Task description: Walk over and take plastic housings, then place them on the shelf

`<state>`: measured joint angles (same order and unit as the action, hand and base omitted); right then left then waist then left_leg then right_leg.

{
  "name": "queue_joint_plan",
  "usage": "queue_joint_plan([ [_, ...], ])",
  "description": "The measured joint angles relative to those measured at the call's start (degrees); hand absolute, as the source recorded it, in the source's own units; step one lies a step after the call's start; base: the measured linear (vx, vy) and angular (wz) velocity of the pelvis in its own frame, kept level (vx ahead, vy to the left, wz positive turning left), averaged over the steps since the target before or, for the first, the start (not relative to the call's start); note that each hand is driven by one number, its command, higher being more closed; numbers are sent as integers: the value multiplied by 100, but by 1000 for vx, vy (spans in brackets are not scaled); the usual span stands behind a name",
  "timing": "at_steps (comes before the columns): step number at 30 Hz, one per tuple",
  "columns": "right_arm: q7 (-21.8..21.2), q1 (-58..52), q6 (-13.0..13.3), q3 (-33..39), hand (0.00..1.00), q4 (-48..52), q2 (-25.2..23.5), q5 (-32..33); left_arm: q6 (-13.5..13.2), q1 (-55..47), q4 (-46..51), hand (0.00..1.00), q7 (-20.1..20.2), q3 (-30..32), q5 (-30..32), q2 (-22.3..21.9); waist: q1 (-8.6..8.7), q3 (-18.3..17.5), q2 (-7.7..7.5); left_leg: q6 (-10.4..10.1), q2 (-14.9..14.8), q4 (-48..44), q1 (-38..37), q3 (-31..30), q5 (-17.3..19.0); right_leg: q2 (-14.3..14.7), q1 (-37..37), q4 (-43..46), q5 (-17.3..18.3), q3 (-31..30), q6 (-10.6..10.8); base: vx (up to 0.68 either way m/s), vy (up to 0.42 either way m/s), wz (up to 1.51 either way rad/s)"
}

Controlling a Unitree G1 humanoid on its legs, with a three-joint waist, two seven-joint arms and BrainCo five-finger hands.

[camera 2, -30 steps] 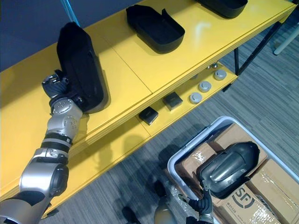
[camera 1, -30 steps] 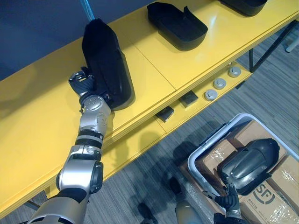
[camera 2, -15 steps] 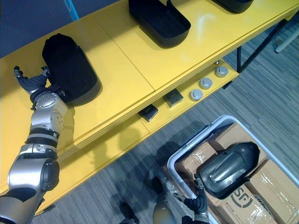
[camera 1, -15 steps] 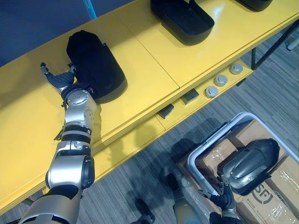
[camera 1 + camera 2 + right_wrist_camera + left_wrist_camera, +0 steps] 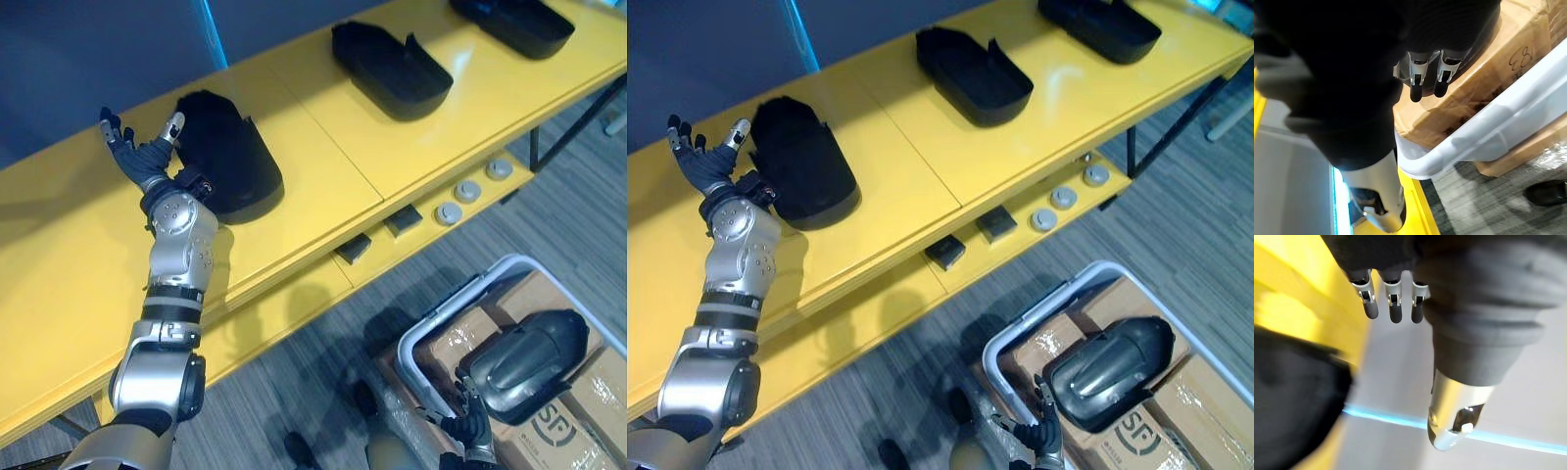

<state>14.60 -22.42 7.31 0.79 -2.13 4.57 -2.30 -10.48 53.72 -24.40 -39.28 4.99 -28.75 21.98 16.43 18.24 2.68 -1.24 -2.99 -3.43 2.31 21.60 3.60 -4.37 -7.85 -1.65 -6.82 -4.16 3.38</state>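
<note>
Three housings [image 5: 392, 69] lie on the shelf [image 5: 313, 147]. The left hand [image 5: 142, 157], fingers apart, hovers just beside the left housing [image 5: 227, 157] at ten o'clock. A fourth housing [image 5: 524, 352] waits in the bin [image 5: 441, 311] at five o'clock, near the right hand [image 5: 468, 428], whose fingers are apart too. It seems to be the remaining work.

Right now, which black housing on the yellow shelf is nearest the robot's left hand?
The leftmost housing, just beside the open left hand. The middle housing and the right-end housing lie farther along the shelf.
</note>
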Motion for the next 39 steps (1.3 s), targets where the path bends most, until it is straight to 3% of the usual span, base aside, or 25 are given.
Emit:
queue_joint_plan([
  [3,-14,-2,1,191,0,-111,-1,1,-250,-67,135,0,225,-184,-161,4,-141,-294,5,-14,5,39,-87,-75,-13,-2,123,-40,6,43,-7,4,-13,10],
  [7,-48,3,3,387,0,-126,0,0,-294,-553,662,0,422,-225,-25,21,-152,-623,68,-30,29,192,-198,-237,-88,-16,263,-83,25,204,-26,-18,-14,21],
  [12,-12,-55,13,898,0,97,-11,-63,-373,-2741,2805,0,860,-225,887,-161,-213,-869,192,-75,32,506,-577,-277,-209,28,537,-91,95,301,-38,-3,-11,6],
  [13,19,-100,19,1112,0,343,-66,-111,-430,-3727,3569,0,1013,-255,1128,-482,-257,-972,233,-79,28,533,-612,-276,-213,34,560,-91,112,305,-35,0,0,0],
  [16,144,-99,147,1457,0,775,-197,-210,-464,-5534,4569,0,1325,-675,1596,-1271,-424,-1093,224,-92,14,545,-671,-233,-202,67,594,-102,117,266,-34,-11,-19,-6],
  [19,253,28,281,1622,0,886,-269,-273,-464,-6373,4699,0,1509,-957,1863,-1542,-569,-1120,225,-128,6,447,-636,-256,-160,74,595,-95,118,233,-32,-28,-12,1],
  [21,333,165,288,1682,0,1015,-305,-273,-464,-6789,4708,0,1615,-969,1915,-1789,-671,-1121,221,-140,-8,-106,-333,-542,75,71,546,-78,136,221,-5,-56,-15,7],
  [24,424,227,351,1726,0,1057,-322,-273,-460,-7113,4699,0,1673,-982,1940,-1992,-792,-1120,216,-206,-51,-293,-216,-717,252,92,482,-79,164,200,-4,-70,-6,-2],
  [29,449,270,354,1698,0,1058,-340,-268,-459,-7088,4643,0,1844,-974,2009,-1977,-856,-1104,205,-242,-105,-817,-90,-796,500,183,316,213,206,-23,43,-14,14,-32],
  [30,447,419,355,1579,0,1080,-326,-265,-450,-7079,4609,0,1833,-917,2059,-1980,-1029,-1082,190,-138,-98,-1545,78,-1607,731,359,160,490,198,-512,-15,24,45,-142],
  [32,440,490,359,1259,0,1292,-285,-260,-450,-6996,4633,0,1815,-853,2136,-1983,-1153,-1048,187,-194,-41,-2127,123,-2576,1107,652,-80,889,272,-1166,26,10,86,-191],
  [34,383,377,370,1013,0,1652,-271,-253,-449,-6790,4643,0,1814,-928,2235,-2007,-1123,-1047,194,-262,52,-2425,140,-3229,1484,954,-414,1302,408,-1685,118,-92,172,-174],
  [35,363,223,378,976,0,1888,-290,-251,-450,-6638,4643,0,1815,-1014,2270,-2053,-1040,-1044,192,-195,64,-2416,138,-3275,1705,1059,-572,1406,425,-1872,158,-173,251,-137],
  [36,304,70,392,980,0,2059,-343,-251,-454,-6444,4629,0,1818,-1106,2324,-2100,-940,-975,110,-45,101,-2444,148,-3129,1878,1113,-699,1449,375,-2039,242,-218,266,-134],
  [37,208,-117,391,972,0,2275,-435,-252,-453,-6243,4611,0,1821,-1185,2336,-2114,-936,-868,-32,-29,115,-2527,155,-2669,1879,1112,-713,1329,320,-2346,267,-343,374,-184],
  [38,188,-278,389,989,0,2471,-427,-253,-453,-6213,4618,0,1819,-1236,2339,-2123,-957,-831,-114,43,31,-2518,257,-2138,1831,984,-787,878,383,-2305,177,-305,296,-244],
  [39,190,-228,397,1076,0,2540,-436,-253,-455,-6156,4607,0,1825,-1294,2343,-2084,-946,-795,-14,206,-109,-2361,341,-1635,1713,736,-1021,576,512,-1539,-55,-300,258,-243],
])
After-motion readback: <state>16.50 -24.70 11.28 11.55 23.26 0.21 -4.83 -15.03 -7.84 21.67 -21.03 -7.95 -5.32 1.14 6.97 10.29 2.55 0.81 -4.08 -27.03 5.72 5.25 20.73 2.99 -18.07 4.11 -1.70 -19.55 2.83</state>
